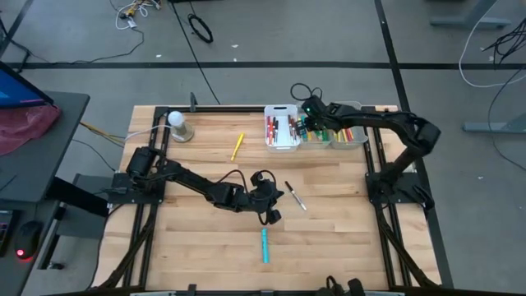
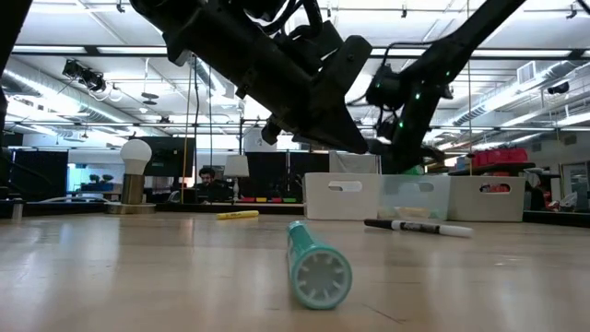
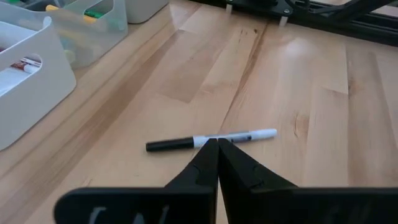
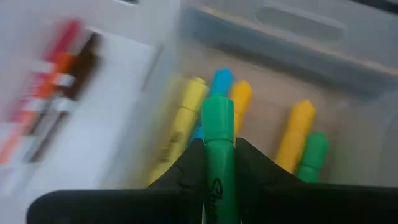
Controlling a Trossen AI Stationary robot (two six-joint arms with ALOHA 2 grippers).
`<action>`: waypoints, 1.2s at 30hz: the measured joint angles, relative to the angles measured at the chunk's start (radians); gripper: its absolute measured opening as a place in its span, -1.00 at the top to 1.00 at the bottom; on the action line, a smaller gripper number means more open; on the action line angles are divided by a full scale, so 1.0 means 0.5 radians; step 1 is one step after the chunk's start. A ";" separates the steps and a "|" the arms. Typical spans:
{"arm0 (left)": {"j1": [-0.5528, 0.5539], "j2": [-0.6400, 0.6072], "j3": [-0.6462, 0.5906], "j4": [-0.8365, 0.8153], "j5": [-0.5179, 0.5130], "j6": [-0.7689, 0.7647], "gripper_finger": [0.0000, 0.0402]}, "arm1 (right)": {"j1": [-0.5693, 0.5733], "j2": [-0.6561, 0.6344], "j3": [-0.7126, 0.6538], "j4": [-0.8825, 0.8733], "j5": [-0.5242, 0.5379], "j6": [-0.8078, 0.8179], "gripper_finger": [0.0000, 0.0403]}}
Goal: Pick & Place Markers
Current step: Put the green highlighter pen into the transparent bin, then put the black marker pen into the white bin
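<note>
Right gripper [image 4: 219, 163] grips a green marker [image 4: 217, 134], hanging over the clear bin [image 1: 355, 141]. Left gripper [image 3: 217, 144], pinched shut, empty, faces the black-capped marker [image 3: 211, 139] lying crosswise at 12 o'clock.

From overhead I get even, bright light on the tabletop [image 1: 329, 238], with only soft shadows under the arms. At table height the ceiling strip lights [image 2: 516, 51] glare, both arms read as dark silhouettes, and the cyan marker [image 2: 316, 267] up close looks softly focused. My left wrist picture is crisp, the wood grain clear. My right wrist picture is blurred: the white bin [image 4: 74, 112] smears, and the yellow markers [image 4: 183, 118] look soft.
</note>
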 joint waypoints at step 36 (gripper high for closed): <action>0.000 0.000 0.000 -0.001 0.002 -0.001 0.93 | -0.047 0.288 -0.004 0.234 0.352 0.068 0.25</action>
